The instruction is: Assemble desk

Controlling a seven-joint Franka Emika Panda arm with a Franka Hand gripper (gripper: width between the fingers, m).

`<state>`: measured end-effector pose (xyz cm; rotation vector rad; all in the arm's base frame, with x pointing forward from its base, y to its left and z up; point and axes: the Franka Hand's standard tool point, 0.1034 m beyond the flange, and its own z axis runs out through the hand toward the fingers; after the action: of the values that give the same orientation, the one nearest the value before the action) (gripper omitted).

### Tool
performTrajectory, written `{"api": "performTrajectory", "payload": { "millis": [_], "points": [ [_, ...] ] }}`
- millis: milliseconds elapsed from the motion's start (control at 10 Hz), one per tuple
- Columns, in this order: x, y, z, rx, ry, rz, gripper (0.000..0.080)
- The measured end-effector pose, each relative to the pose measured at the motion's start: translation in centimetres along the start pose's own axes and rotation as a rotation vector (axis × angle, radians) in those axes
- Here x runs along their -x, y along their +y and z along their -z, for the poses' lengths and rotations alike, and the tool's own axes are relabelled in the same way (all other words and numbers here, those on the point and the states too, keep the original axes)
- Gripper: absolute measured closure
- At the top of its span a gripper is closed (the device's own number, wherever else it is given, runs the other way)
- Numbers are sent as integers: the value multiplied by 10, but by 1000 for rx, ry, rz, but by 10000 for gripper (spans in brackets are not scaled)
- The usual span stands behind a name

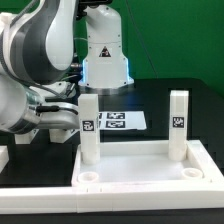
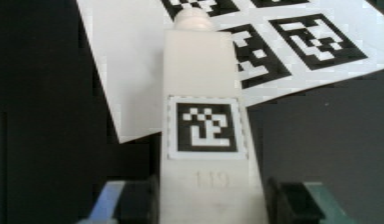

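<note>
The end effector (image 2: 207, 203) is closed on one leg post (image 2: 207, 110) of the desk. In the wrist view one finger (image 2: 114, 200) shows on each side of the post. The white plastic keeps the fingers apart, so the end effector appears to have hold of the post.

In the exterior view the arm reaches in from the exterior view's left, roughly level. The post lies on the dark surface beside the tabletop panel (image 1: 140, 182), on the exterior view's left. A second leg post (image 1: 178, 124) stands upright at the far corner on the exterior view's right. Two round sockets (image 1: 88, 175) in the near corners carry no post.

The relation that matters is simple. The post lies directly between the jaws, and its long axis is roughly level and crosses the line from finger to finger at a right angle. The jaws have come together to grip it, probably to lift it. The post is not yet seated in a socket.

The marker board (image 1: 118, 121) lies flat on the dark surface (image 1: 160, 100) just behind the panel.
</note>
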<state>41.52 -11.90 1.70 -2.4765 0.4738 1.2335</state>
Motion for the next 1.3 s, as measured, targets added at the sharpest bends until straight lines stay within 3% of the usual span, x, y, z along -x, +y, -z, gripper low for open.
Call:
{"api": "performTrajectory", "payload": {
  "millis": [800, 1000, 1300],
  "points": [
    [1, 0, 1, -1, 0, 1, 512],
    [35, -12, 31, -26, -16, 24, 512],
    [75, -35, 60, -40, 9, 41, 512]
  ]
}}
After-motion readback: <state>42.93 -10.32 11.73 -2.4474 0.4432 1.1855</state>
